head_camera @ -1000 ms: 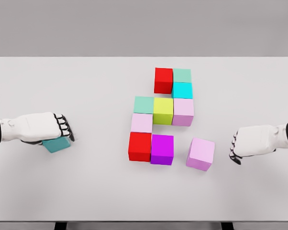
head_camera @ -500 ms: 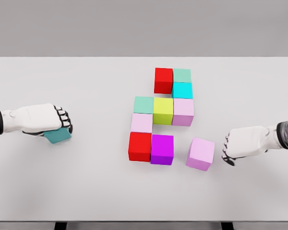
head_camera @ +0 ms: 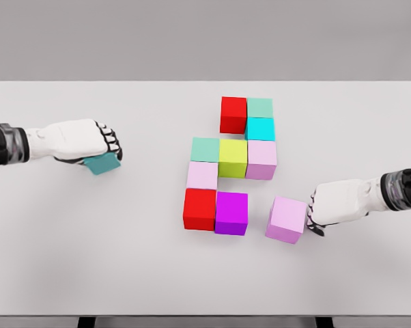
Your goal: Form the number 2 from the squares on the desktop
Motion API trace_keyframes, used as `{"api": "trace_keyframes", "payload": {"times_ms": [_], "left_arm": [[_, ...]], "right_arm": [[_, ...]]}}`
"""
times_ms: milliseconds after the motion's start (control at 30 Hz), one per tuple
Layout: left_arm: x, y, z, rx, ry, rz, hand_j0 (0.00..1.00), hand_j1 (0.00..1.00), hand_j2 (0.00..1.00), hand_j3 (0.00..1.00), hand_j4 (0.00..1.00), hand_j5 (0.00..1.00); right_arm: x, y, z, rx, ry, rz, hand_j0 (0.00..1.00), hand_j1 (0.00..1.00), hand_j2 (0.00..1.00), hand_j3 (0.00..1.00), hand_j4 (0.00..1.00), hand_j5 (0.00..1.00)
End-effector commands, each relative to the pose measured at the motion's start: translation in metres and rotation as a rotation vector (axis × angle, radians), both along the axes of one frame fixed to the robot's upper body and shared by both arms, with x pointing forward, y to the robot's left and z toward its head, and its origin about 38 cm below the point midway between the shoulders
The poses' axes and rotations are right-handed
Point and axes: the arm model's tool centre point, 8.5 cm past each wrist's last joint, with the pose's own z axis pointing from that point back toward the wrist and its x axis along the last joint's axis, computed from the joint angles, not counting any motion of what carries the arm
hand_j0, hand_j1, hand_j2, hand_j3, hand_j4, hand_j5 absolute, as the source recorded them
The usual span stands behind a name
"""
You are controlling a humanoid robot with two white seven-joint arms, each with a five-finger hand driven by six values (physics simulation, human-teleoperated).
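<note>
On the white table (head_camera: 123, 273), the left hand (head_camera: 79, 140) at middle left grips a teal block (head_camera: 102, 163), while the curled, empty right hand (head_camera: 335, 203) touches the pink block (head_camera: 286, 219) at lower right and should push it gently beside the purple block (head_camera: 231, 213)

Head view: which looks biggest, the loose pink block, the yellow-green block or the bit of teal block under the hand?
1. Loose pink block, though it sits nearer the camera.
2. Yellow-green block.
3. Teal block, mostly hidden under the left hand.
</note>
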Motion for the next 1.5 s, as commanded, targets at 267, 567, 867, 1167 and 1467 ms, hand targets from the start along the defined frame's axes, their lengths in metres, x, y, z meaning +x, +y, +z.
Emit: {"api": "trace_keyframes", "payload": {"times_ms": [267,567,867,1167,1467], "left_arm": [[0.034,-0.025,-0.001,-0.013,-0.016,0.017,0.51,0.51,0.51,0.51,0.51,0.51],[0.068,-0.054,0.010,-0.009,-0.041,0.024,0.52,0.52,0.52,0.52,0.52,0.52],[0.087,-0.076,0.021,-0.021,-0.063,0.025,0.52,0.52,0.52,0.52,0.52,0.52],[0.102,-0.102,0.029,-0.011,-0.077,0.014,0.53,0.53,0.53,0.53,0.53,0.53],[0.108,-0.131,0.039,-0.019,-0.092,-0.024,0.53,0.53,0.53,0.53,0.53,0.53]], "right_arm": [[0.001,0.010,0.001,0.019,0.000,0.017,0.42,0.42,0.42,0.42,0.42,0.42],[0.001,0.010,0.002,0.030,0.004,0.012,0.42,0.42,0.42,0.42,0.42,0.42],[-0.008,-0.011,0.008,0.013,0.014,-0.026,0.42,0.42,0.42,0.42,0.42,0.42],[-0.012,-0.002,0.004,0.061,0.060,-0.027,0.42,0.42,0.42,0.42,0.42,0.42],[-0.013,0.004,-0.002,0.066,0.072,-0.014,0.42,0.42,0.42,0.42,0.42,0.42]]}}
